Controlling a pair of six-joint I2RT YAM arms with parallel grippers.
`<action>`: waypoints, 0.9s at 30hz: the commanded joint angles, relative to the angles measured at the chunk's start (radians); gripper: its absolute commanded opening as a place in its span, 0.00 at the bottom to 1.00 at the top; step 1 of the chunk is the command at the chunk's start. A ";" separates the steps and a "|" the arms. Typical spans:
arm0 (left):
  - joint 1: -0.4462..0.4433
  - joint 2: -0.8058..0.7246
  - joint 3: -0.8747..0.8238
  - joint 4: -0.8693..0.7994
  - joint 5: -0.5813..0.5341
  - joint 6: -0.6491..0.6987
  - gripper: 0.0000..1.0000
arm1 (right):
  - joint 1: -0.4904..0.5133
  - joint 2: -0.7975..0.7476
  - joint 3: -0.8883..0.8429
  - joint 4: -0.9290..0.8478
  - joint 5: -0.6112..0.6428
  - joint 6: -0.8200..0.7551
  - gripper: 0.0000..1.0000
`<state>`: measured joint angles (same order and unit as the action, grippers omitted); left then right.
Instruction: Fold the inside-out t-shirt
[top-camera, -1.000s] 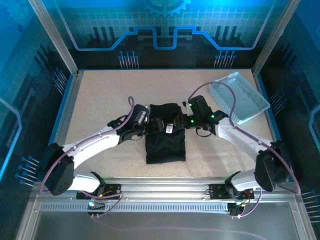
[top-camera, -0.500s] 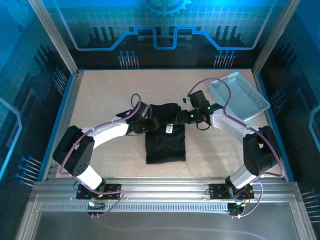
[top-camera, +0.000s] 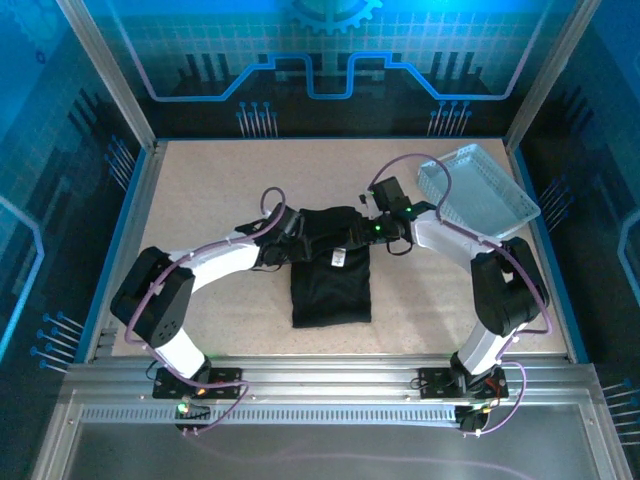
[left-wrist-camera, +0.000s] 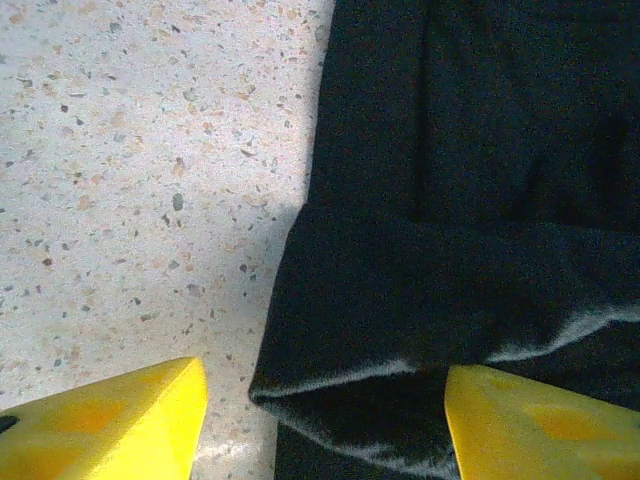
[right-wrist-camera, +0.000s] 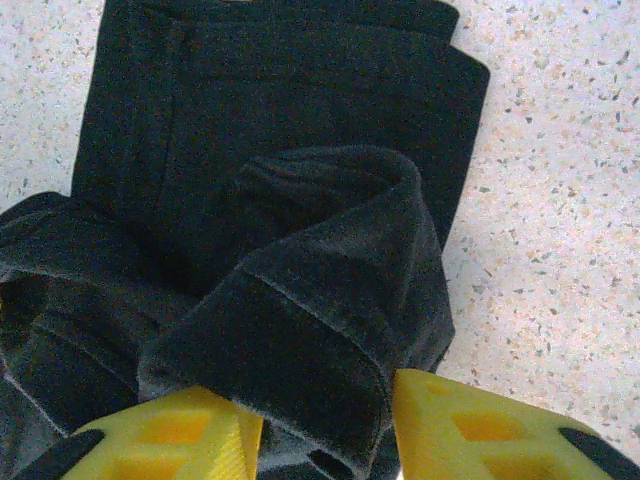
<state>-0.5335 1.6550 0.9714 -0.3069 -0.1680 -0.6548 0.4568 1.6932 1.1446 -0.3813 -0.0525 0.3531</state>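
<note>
Here one t-shirt (top-camera: 331, 285) lies near one tray (top-camera: 495, 200); left gripper (left-wrist-camera: 320, 372) gapes over its edge, right gripper (right-wrist-camera: 320, 395) closes on a fold.

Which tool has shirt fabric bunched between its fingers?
The right tool, closing on a raised fold of the t-shirt; the left tool gapes, straddling a flat edge.

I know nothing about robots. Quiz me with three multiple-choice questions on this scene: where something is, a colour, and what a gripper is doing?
1. Where on the table does the grey tray sit? A near left corner; B far right corner; C centre.
2. What colour are the fingers of the left gripper? A yellow; B red; C white.
3. What is the right gripper doing? A holding the tray; B gaping over bare table; C closing on a fold of the black t-shirt.
Answers: B, seen from the top; A, both are yellow; C, fabric bunches between its fingers.
</note>
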 joint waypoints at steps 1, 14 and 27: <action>0.010 0.042 0.016 0.033 0.002 -0.004 0.62 | -0.007 0.016 0.036 0.004 0.011 -0.008 0.35; 0.068 0.059 0.155 0.039 0.024 0.041 0.07 | -0.030 0.045 0.134 -0.034 0.052 -0.020 0.09; 0.205 0.236 0.373 -0.003 0.207 -0.013 0.12 | -0.084 0.171 0.278 -0.056 0.089 -0.038 0.01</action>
<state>-0.3553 1.8206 1.2804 -0.2810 -0.0418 -0.6384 0.3893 1.8088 1.3762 -0.4171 0.0044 0.3351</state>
